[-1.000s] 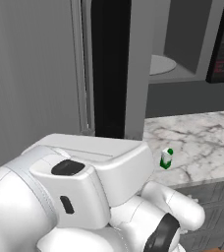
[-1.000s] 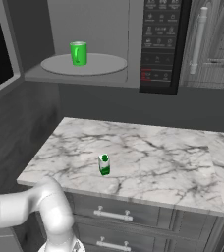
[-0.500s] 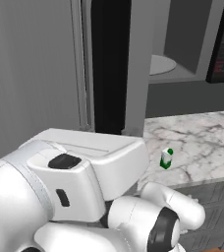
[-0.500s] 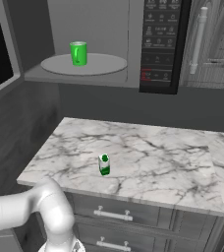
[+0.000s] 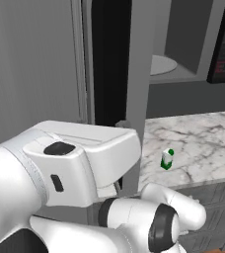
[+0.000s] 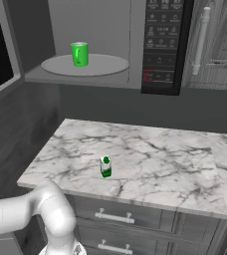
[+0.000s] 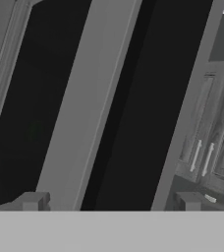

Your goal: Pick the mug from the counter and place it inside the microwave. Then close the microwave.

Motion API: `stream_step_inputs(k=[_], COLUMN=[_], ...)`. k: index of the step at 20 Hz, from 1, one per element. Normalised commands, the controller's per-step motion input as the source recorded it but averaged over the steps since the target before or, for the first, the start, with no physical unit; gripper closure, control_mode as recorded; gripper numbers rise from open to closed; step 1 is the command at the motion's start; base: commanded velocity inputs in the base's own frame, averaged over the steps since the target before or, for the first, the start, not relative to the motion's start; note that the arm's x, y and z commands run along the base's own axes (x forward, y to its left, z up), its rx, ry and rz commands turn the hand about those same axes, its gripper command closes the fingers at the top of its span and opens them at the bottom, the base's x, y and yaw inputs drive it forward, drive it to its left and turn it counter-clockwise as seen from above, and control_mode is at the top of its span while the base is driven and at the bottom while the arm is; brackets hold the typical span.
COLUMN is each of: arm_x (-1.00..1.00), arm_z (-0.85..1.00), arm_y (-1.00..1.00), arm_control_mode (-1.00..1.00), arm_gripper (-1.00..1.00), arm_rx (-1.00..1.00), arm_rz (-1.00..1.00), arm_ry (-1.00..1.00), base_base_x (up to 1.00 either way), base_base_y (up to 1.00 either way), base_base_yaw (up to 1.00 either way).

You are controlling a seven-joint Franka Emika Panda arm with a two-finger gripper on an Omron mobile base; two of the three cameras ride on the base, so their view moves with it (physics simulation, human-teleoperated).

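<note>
Mug [image 6: 79, 53] stood upright on the plate [image 6: 105, 65] inside the microwave [image 6: 163, 47], door [image 5: 112, 59] open. Carton [image 6: 105, 166] on counter [image 6: 155, 164]. Gripper [image 7: 109, 202] released, jaws wide, facing the door's edge.

Mug [image 6: 79, 53] stands on round plate [image 6: 85, 64] inside microwave [image 6: 110, 45]; button panel [image 6: 161, 45] to its right; microwave above surface [image 6: 150, 164]; small carton [image 6: 105, 166] on surface near front edge; drawers [image 6: 135, 224] below; microwave door [image 5: 112, 64] swung open leftward.
</note>
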Motion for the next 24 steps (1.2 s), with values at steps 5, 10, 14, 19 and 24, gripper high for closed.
stream_step_inputs(k=[5, 10, 14, 19, 24], arm_x=[0.12, 0.05, 0.0, 0.11, 0.36], arm_z=[0.0, 0.0, 0.0, 0.0, -0.06], arm_y=[0.0, 0.0, 0.0, 0.0, 0.0], arm_control_mode=[-1.0, -1.0, -1.0, -1.0, -1.0], arm_gripper=[-1.0, -1.0, -1.0, -1.0, -1.0], arm_rx=[0.0, 0.0, 0.0, 0.0, 0.0], arm_rz=[0.0, 0.0, 0.0, 0.0, -0.02], arm_ry=[-0.03, -0.02, -0.02, -0.01, 0.0], base_base_x=[0.0, 0.0, 0.0, 0.0, 0.0], base_base_y=[0.0, 0.0, 0.0, 0.0, 0.0], base_base_yaw=[0.0, 0.0, 0.0, 0.0, 0.0])
